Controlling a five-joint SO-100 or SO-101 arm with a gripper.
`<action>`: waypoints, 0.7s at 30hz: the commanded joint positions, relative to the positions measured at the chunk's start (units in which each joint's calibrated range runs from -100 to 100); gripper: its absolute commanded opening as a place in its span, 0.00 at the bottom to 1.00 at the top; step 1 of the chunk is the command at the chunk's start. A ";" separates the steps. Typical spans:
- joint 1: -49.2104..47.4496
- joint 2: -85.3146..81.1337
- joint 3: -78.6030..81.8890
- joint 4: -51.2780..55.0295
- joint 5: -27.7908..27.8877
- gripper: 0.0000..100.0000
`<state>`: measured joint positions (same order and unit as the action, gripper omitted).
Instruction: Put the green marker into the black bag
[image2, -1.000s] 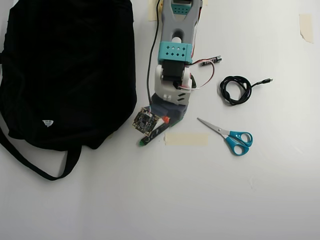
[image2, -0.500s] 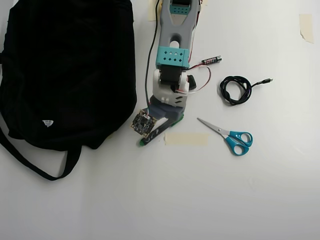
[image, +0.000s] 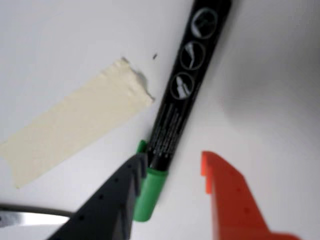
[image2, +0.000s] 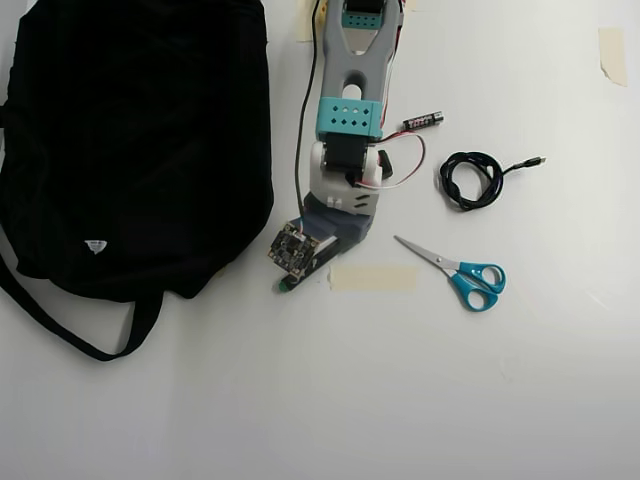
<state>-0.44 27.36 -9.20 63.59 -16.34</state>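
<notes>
Pincer (image: 172, 172) spread, its dark and orange fingers flanking the green marker (image: 175, 95) lying on the white surface (image2: 300, 400); black bag (image2: 140, 140) nearby

black-barrelled green marker (image: 170, 115), white icons

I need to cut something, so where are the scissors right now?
In the overhead view the blue-handled scissors lie on the white table right of the masking tape strip, below the coiled black cable.
</notes>
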 joint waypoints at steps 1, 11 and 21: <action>-1.20 -0.63 -2.48 -0.71 0.08 0.18; -1.65 -0.63 -2.84 -0.71 0.40 0.19; -1.73 2.19 -5.36 -0.80 0.19 0.19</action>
<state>-1.69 29.27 -10.38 63.59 -16.24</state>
